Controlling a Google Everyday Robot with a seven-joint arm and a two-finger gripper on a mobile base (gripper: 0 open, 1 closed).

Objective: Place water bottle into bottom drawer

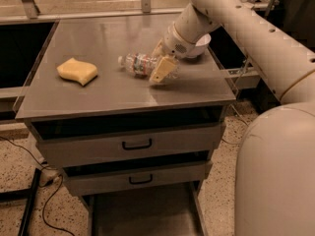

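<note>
Gripper [157, 64] is hovering low w/ fingers [165, 69] spread astride small clear ribbed plastic water bottle [135, 63], prob. lining up grasp on it to put it in shallow grey metal bottom drawer [142, 216].

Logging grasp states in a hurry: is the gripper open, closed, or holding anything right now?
Gripper: at the water bottle lying on the cabinet top; partly open; whether it is closing on the bottle cannot be told.
</note>
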